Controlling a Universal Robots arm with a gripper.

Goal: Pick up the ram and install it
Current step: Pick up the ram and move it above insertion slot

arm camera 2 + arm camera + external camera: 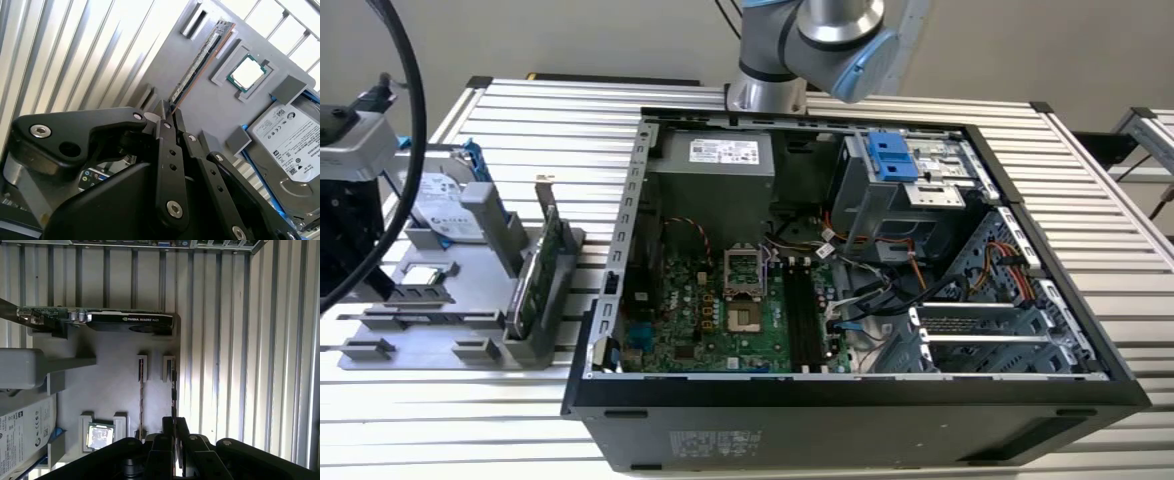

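White printed labels sit on the hard drive (290,145) and the power supply (720,168); pale lettering marks the graphics card (132,321).

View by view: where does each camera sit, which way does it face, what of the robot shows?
Exterior view: apart from the robot, raised, looking down into the open computer case; the arm shows beyond it.
Second wrist view: on the arm, looking past the gripper along the ram in the grey tray.
First wrist view: on the arm, looking past the gripper onto that tray.
Both wrist views share gripper, ram, tray, processor.
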